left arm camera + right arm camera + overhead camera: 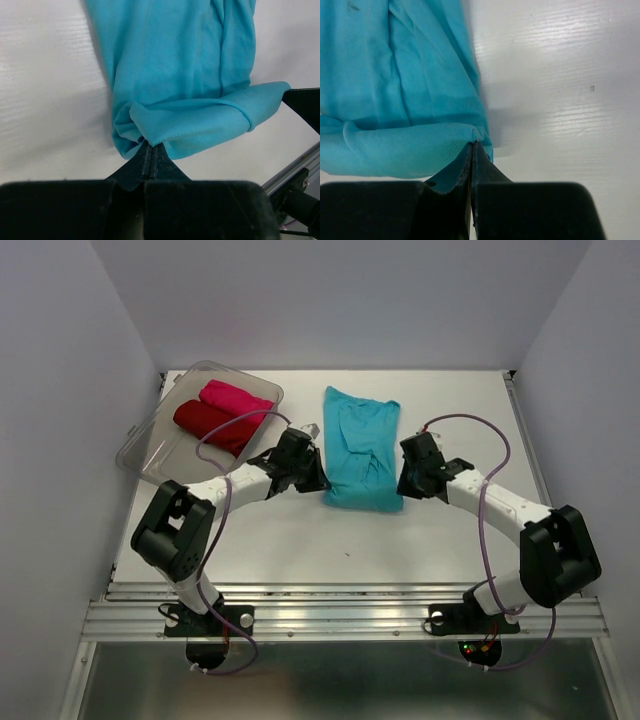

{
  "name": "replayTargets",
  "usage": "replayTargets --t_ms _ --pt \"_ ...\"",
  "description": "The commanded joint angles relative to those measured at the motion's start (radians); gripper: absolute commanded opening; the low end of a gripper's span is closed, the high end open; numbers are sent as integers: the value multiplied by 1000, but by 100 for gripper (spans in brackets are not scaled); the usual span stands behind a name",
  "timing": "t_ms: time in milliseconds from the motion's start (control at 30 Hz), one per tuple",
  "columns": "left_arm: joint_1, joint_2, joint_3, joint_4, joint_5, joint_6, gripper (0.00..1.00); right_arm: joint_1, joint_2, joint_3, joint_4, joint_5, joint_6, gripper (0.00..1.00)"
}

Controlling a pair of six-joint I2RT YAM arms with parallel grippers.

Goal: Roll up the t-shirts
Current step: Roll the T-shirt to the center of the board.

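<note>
The turquoise t-shirt [360, 445] lies folded lengthwise at the table's middle, its near end turned over into a first roll. My left gripper [318, 480] is shut on the roll's left end, seen in the left wrist view [151, 146] pinching the turquoise cloth [185, 75]. My right gripper [403, 485] is shut on the roll's right end, and the right wrist view [472, 145] shows it nipping the cloth's [405, 100] edge. The dark red t-shirt [212, 425] and the magenta-pink t-shirt [237, 398] lie rolled in the tub.
A clear plastic tub [150, 440] stands at the back left, partly over the table's left edge. The metal rail [350, 615] runs along the near edge. Grey walls close in on the left, right and back.
</note>
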Motion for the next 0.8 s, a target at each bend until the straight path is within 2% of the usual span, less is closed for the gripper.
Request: replayTargets --t_ms 0,400,767 --pt "19 32 62 -7 5 5 0 -32 32 65 56 -5 -48 1" --pt "39 149 133 -57 -15 19 0 -79 156 131 122 -38 -76 1" --pt "43 172 142 -93 -72 8 0 -79 253 177 163 -49 -97 1"
